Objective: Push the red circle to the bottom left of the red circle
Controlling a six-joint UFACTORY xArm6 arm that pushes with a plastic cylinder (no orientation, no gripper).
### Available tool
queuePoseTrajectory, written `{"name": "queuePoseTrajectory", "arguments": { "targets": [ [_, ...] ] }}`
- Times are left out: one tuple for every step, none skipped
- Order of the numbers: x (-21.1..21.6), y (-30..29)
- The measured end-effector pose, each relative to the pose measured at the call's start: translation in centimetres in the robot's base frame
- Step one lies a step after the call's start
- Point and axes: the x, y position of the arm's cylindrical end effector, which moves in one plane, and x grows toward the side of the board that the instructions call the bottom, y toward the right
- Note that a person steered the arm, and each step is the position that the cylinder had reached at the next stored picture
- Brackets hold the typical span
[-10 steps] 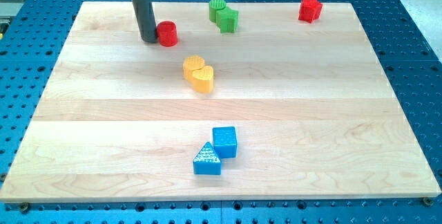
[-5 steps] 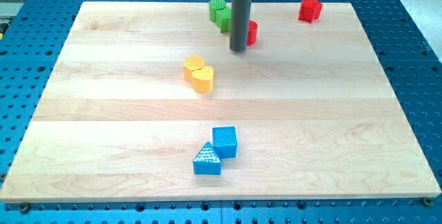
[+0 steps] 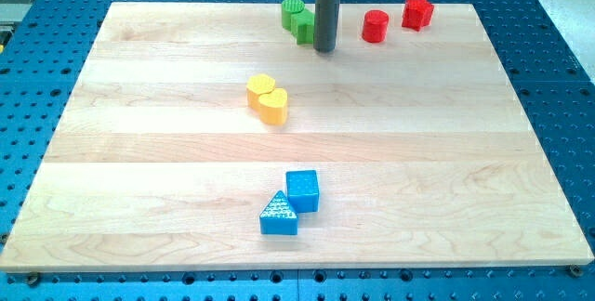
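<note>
Overhead, the rod comes straight down from the view's top edge, upright and dark grey, with only its lower length in the frame; whatever carries it is cut off above. My tip [image 3: 323, 50] rests on the bench [image 3: 139, 152] near the far edge, touching or just beside the green blocks [image 3: 299, 19] at its 10 o'clock; the rod covers their right side, so contact cannot be confirmed. No claw shows here, only the bare rod, so whether a claw is spread or pressed together cannot be told. At 2 o'clock from the tip, clearly apart from it, stands the red circle [image 3: 375, 26], upright on the wood. Just beside that circle, at its 2 o'clock, sits a red star-like block [image 3: 417, 12] close to the bench's top edge. From the tip, at 7 o'clock, two yellow blocks [image 3: 268, 98] lie touching each other. Farther down, near 6 o'clock, a blue cube [image 3: 302, 190] touches a blue triangle [image 3: 278, 215] at its lower left.
</note>
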Motion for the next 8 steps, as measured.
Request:
{"name": "queuePoseTrajectory", "arguments": {
  "targets": [
    [-0.5, 4.9],
    [-1.1, 3.5],
    [-3.0, 3.1],
    [-3.7, 4.5],
    [-3.6, 6.1],
    [-3.3, 7.3],
    [-1.6, 6.2],
    [1.6, 5.9]
  ]
}}
